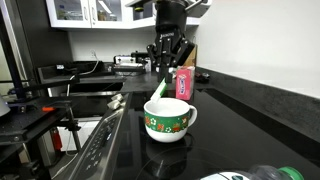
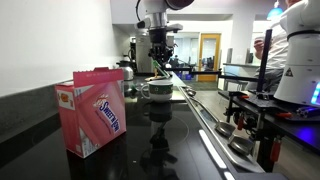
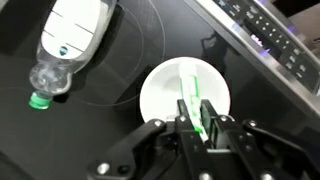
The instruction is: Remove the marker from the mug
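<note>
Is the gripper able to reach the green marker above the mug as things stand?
Probably yes. The gripper hangs right above the mug, whose top is open, and the green marker sits between its fingers. The plastic bottle lies off to the side. Whether the jaws are shut is unclear.

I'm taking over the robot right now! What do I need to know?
Pincer: shut on the upper part of the marker, right above the mug.
Marker: tilted, with its lower end near the mug's rim; whether it is clear of the rim can't be told for certain.
Mug: upright on the black cooktop.
Done: the marker is grasped.
Left: set it down outside the mug.
</note>
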`<state>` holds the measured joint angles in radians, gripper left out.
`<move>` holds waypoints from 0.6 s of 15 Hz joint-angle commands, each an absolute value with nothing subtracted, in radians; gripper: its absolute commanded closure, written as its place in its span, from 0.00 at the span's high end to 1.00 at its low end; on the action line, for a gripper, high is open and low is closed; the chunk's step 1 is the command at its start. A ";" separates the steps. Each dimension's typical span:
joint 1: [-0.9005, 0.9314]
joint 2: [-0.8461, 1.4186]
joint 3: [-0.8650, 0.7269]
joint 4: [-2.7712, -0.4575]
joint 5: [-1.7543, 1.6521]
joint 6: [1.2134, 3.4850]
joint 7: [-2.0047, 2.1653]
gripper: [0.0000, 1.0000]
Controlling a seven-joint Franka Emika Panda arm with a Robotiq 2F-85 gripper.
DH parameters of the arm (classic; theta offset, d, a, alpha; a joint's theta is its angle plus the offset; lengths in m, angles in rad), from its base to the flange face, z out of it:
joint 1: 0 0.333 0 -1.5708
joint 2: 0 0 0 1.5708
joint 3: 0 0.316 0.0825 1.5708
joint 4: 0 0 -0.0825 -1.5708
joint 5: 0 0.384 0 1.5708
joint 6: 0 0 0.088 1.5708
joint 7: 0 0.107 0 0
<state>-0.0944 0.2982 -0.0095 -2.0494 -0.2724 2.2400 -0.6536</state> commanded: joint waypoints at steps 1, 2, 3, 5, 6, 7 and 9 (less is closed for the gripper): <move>-0.080 0.237 -0.012 -2.079 -0.308 2.197 -0.592 0.05; -0.078 0.234 -0.014 -2.075 -0.313 2.194 -0.585 0.05; -0.077 0.233 -0.016 -2.070 -0.316 2.194 -0.572 0.05; -0.074 0.268 -0.022 -2.009 -0.331 2.163 -0.531 0.05; -0.073 0.289 -0.026 -1.977 -0.340 2.148 -0.514 0.05; -0.069 0.318 -0.033 -1.930 -0.359 2.131 -0.483 0.05; -0.070 0.391 -0.042 -1.832 -0.380 2.104 -0.453 0.05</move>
